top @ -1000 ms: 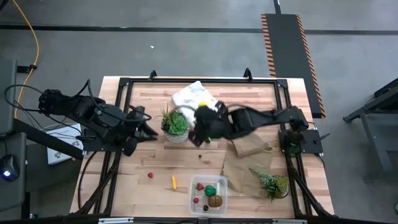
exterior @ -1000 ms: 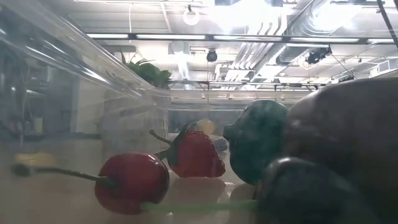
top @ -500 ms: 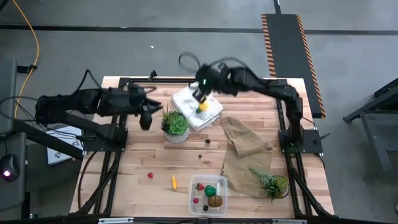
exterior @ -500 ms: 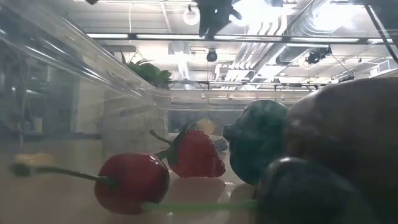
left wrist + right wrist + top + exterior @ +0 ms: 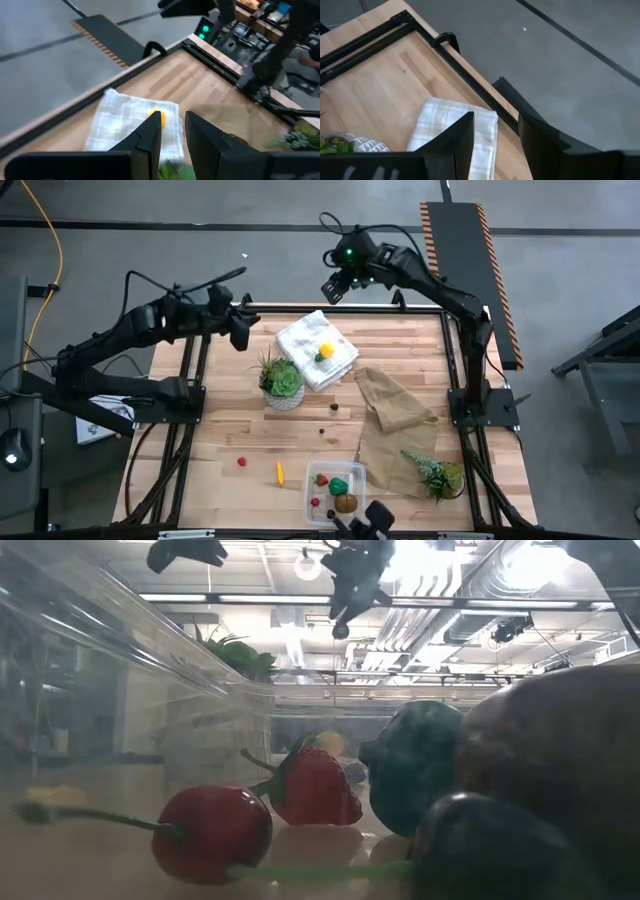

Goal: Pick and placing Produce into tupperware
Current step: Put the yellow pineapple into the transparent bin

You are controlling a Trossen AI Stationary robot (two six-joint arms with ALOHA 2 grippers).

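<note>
Several toy pieces already sit in the small clear plastic tupperware box [image 5: 336,491] at the near edge of the wooden surface [image 5: 220,440]: a green bell pepper [image 5: 340,486], a brown kiwi-like ball [image 5: 346,503] and small red berries [image 5: 317,502]. By my reckoning the job is about half done. Left outside are a yellow lemon [image 5: 326,351] on the folded white cloth [image 5: 316,348], a red berry [image 5: 241,462] and an orange stick [image 5: 280,472] lying near the box, and two dark berries [image 5: 333,407] by the crumpled brown paper bag [image 5: 398,425].

Both arms are raised near the far edge. The left end effector [image 5: 172,131] hangs over the far left corner; the right end effector [image 5: 496,131] is above the far rail. Each shows its fingers slightly parted with nothing between them.

Only the overhead view takes in the scattered leftovers. The table-level camera looks from inside the box, showing a red cherry [image 5: 212,832] with its stem, a strawberry [image 5: 313,787] and the green piece close up. The left wrist camera sees the lemon on the cloth; the right wrist camera shows the cloth but not the lemon.
</note>
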